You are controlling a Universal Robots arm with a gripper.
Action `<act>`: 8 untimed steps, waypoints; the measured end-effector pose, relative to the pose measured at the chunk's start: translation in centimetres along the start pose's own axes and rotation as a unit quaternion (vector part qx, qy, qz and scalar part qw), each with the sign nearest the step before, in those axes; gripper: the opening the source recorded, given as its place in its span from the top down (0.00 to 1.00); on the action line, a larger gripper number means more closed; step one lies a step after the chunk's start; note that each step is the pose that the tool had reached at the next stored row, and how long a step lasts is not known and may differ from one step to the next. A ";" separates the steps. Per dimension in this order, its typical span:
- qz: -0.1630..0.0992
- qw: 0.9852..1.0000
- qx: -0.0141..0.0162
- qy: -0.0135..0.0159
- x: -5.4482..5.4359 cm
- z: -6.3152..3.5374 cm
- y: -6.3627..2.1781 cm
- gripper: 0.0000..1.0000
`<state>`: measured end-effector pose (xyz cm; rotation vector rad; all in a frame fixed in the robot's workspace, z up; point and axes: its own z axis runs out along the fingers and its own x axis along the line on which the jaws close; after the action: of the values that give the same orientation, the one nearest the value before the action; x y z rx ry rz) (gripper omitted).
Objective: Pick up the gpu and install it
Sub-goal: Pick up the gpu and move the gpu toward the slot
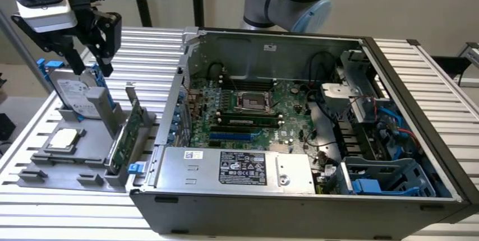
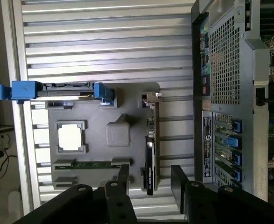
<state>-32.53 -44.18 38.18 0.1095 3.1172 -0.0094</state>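
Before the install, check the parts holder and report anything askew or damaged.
Nothing stands out. The gpu stands on edge in its slot of the grey holder, the hard drive upright in its own, and the processor and memory stick lie flat in their recesses. No damage or loose part shows.

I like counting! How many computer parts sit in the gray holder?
4: the hard drive standing at one end, the processor chip lying flat, the memory stick in its slot, the gpu standing nearest the case. Others may hide.
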 end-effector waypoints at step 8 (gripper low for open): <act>0.000 1.000 0.000 0.000 0.0 1.05 -0.03 0.46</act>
<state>-32.54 -44.21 37.13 0.1095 3.1173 -0.0099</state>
